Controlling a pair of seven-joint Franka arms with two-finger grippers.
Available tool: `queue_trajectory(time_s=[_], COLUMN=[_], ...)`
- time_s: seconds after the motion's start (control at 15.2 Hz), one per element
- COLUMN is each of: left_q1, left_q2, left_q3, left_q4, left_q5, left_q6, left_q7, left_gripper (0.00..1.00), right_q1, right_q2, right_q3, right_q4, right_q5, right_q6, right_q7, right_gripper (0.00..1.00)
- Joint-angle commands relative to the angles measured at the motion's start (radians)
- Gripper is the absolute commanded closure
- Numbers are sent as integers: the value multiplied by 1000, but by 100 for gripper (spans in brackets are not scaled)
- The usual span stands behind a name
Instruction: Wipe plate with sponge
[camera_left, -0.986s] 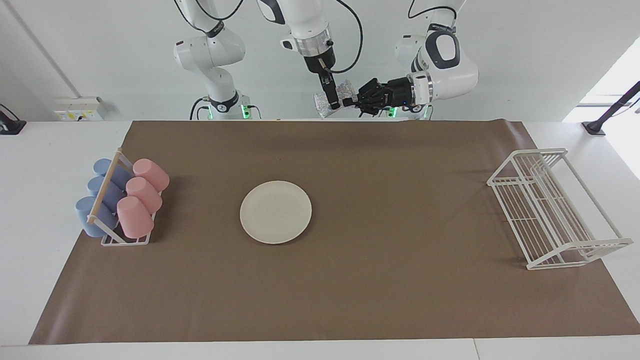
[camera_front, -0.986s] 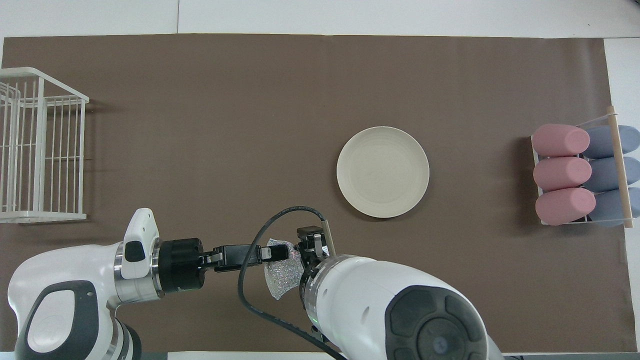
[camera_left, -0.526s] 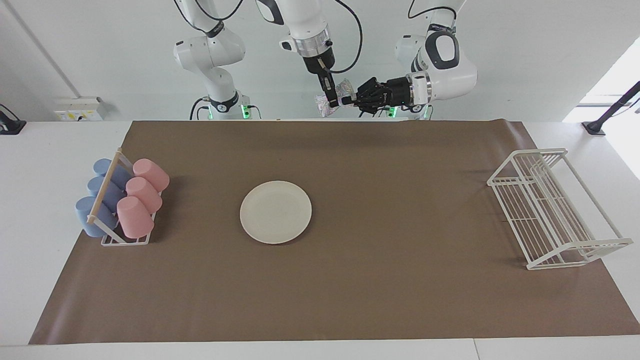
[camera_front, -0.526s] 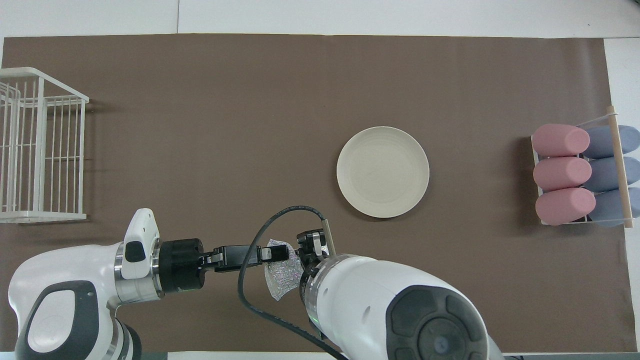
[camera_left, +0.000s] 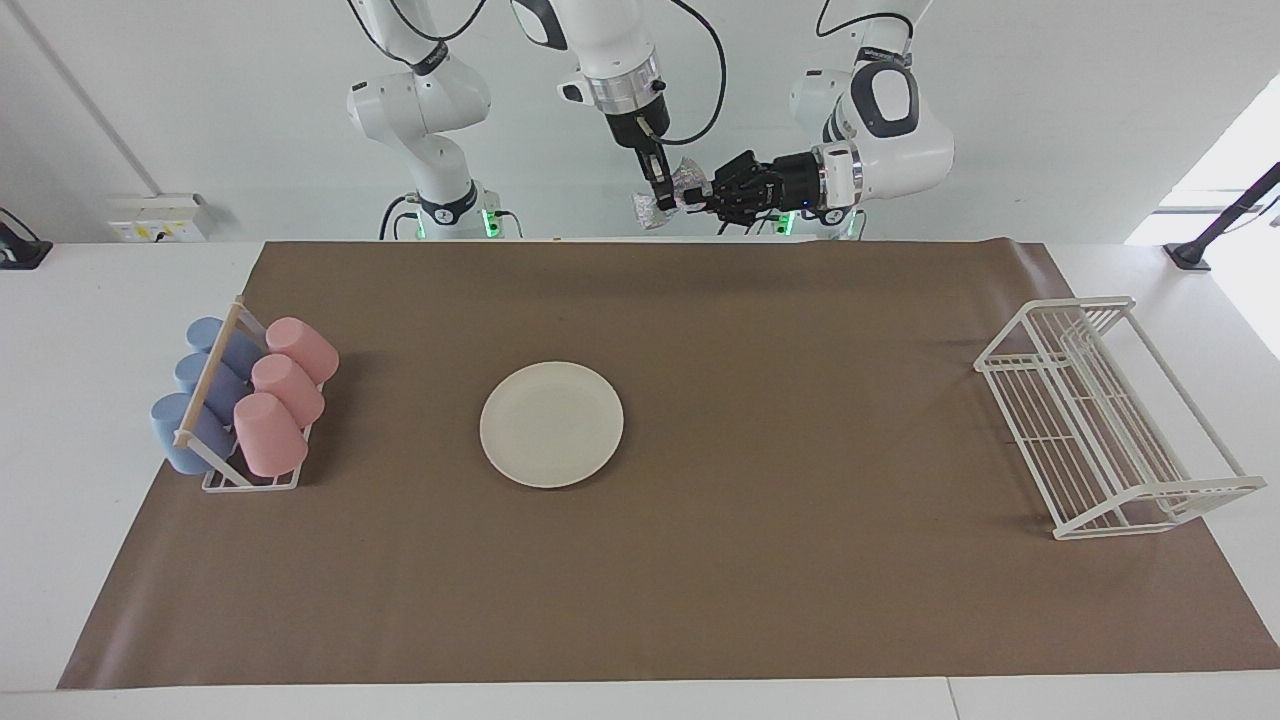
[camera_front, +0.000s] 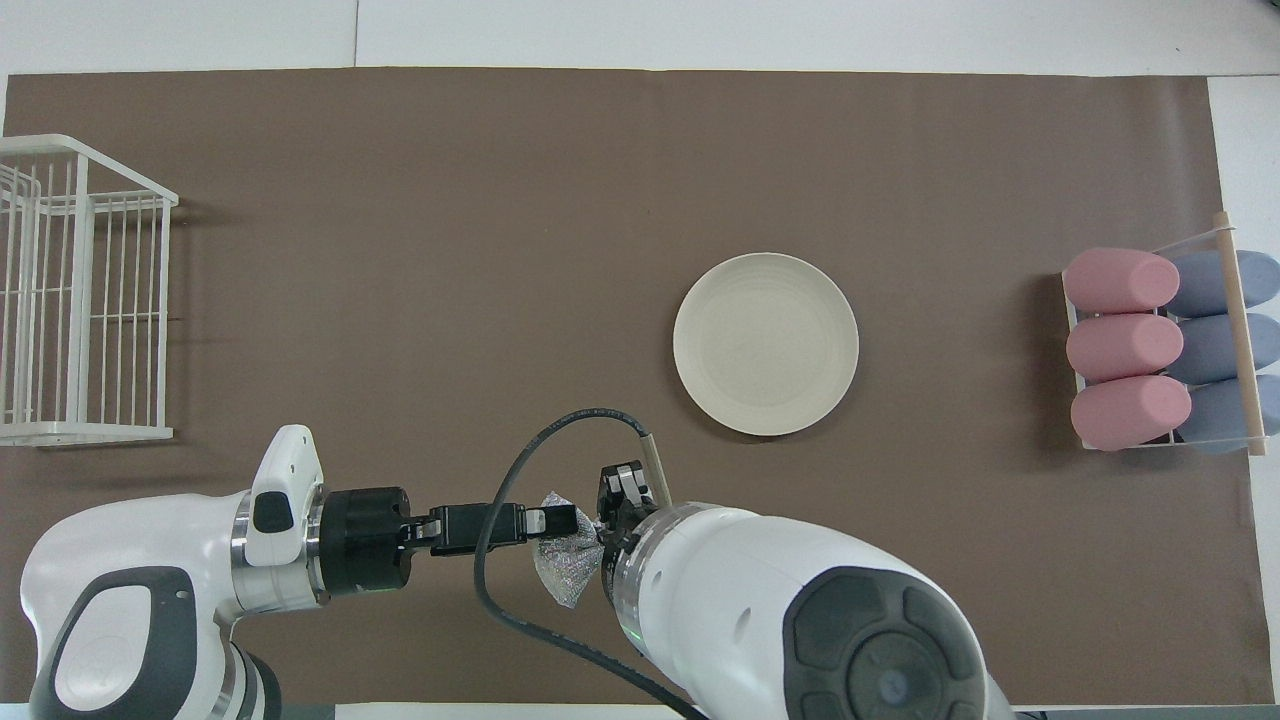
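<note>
Both arms are raised above the robots' edge of the bench (camera_left: 150, 300), with the sponge (camera_left: 668, 193) (camera_front: 565, 572) suspended between their grippers. The right gripper (camera_left: 661, 195) (camera_front: 612, 505) points downward and its fingers are closed on the sponge. The left gripper (camera_left: 695, 196) (camera_front: 560, 520) lies horizontal and reaches the same silvery wad from the side; whether its fingers pinch the sponge or merely touch it cannot be told. The sponge hangs over the brown mat (camera_left: 780, 420) (camera_front: 450, 250) near its edge closest to the robots. The plate (camera_left: 552, 424) (camera_front: 766, 343) lies flat and bare on the mat, well apart from both grippers. A cup rack (camera_left: 250, 440) (camera_front: 1165, 345) holding pink and blue cups stands at the right arm's end of the bench. A white wire rack (camera_left: 1105, 415) (camera_front: 80, 290) stands at the left arm's end.
</note>
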Motion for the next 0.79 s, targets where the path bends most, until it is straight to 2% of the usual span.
queue_trajectory(time_s=[0.0,0.13,0.26,0.53,0.72], left_q1=[-5,-5,-2,51,85], left_q2=[-28,-28,-25,-20,-16], left_q3=[11,11,12,11,11], left_q4=[-16,-16,-13,-7,-6], left_q5=[15,15,19,172,307], left_q6=[4,10,19,26,24], left_q7=[-32,-38,-58,-119,-135], left_gripper=[0,0,0,0,0], right_q1=[-5,-24,-102,-174,-192], right_q2=[-21,-18,-5,143,231], right_q3=[0,-2,-2,-2,-2], right_q4=[-23,-27,-77,-111,-244], right_q5=[9,6,6,-11,-30], right_q6=[5,37,114,239,487], right_q7=[-43,-92,-232,-448,-532], right_gripper=[100,100,100,100,100])
